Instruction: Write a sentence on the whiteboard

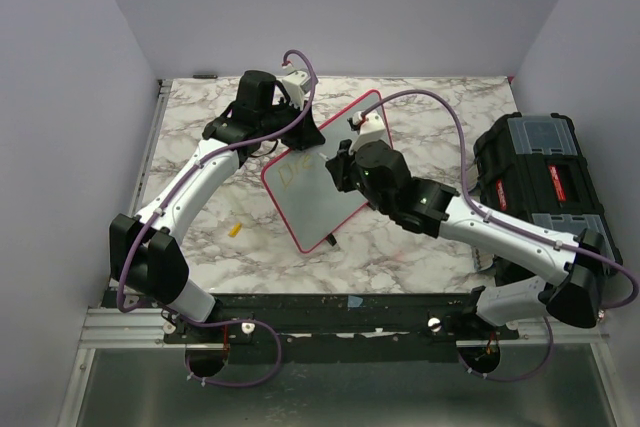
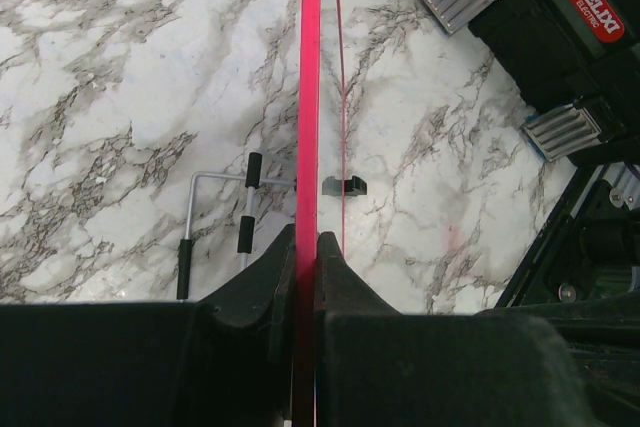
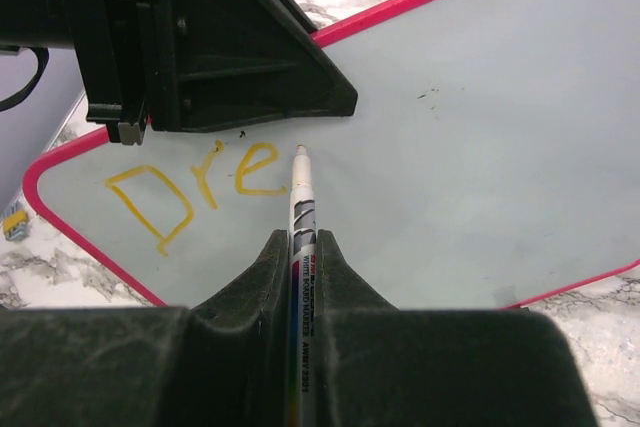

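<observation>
Top view: the whiteboard (image 1: 312, 205) lies near the centre of the marble table (image 1: 200, 147), turned so its corners point roughly to 1 and 7 o'clock. The left gripper (image 1: 300, 133) meets its rim at the board's 11 o'clock side. The right gripper (image 1: 336, 173) reaches over the white face from 4 o'clock. A black toolbox (image 1: 540, 177) stands at 3 o'clock of the board, apart from it. A small yellow item (image 1: 236, 230) lies on the table at 8 o'clock of the board (too small to identify).

Left wrist view: the jaws are clenched on the pink rim (image 2: 309, 97), which is seen edge-on running toward 12 o'clock. The top view also shows this grip. This view alone shows a wire stand with black sleeves (image 2: 215, 217) at 9 o'clock of the rim and a small black clip (image 2: 344, 185) at 3 o'clock.

Right wrist view: the jaws grasp a whiteboard marker (image 3: 302, 202), its tip pointing to 12 o'clock. The sentence (image 3: 190, 187) reads "Dre" in yellow, faint in the top view and clearest here. The tip stands just at 3 o'clock of the "e". Contact with the face cannot be confirmed.
</observation>
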Motion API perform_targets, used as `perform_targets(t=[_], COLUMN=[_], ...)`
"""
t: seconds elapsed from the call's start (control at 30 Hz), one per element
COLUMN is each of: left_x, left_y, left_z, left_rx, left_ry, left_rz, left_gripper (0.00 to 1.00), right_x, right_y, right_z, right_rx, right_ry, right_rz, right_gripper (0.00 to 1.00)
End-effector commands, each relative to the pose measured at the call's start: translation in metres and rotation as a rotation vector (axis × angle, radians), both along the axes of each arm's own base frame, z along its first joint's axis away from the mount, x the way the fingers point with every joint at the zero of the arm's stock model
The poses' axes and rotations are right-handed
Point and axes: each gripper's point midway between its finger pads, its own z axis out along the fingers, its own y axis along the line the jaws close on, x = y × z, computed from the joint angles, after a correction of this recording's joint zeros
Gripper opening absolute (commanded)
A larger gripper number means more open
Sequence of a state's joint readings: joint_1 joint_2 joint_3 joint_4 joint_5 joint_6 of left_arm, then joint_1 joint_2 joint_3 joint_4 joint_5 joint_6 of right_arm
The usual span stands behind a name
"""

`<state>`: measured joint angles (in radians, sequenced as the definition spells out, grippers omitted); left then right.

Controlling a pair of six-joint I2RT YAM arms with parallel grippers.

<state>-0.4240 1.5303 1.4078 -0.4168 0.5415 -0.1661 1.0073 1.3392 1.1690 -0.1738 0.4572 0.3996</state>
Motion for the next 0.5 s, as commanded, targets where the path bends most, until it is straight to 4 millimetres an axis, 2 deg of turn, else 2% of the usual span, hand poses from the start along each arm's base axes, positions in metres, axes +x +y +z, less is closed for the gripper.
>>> perform_targets(t=[0.0,0.47], left_x=[-0.0038,-0.0052], left_y=[0.0116,0.0115], left_z=[-0.0529,-0.0504], left_rx=[0.153,0.148], left_ry=[0.061,0.061], left_rz=[-0.006,-0.008], left_gripper=[0.0,0.0], right_x=[0.0128,0.019], right_y=[-0.0046,-0.0084], right_z=[0.0129,0.0064], right_rx=[0.004,-0.019], right_ry=[-0.025,-0.022], right_rz=[-0.061,-0.08], right_gripper=[0.01,0.01])
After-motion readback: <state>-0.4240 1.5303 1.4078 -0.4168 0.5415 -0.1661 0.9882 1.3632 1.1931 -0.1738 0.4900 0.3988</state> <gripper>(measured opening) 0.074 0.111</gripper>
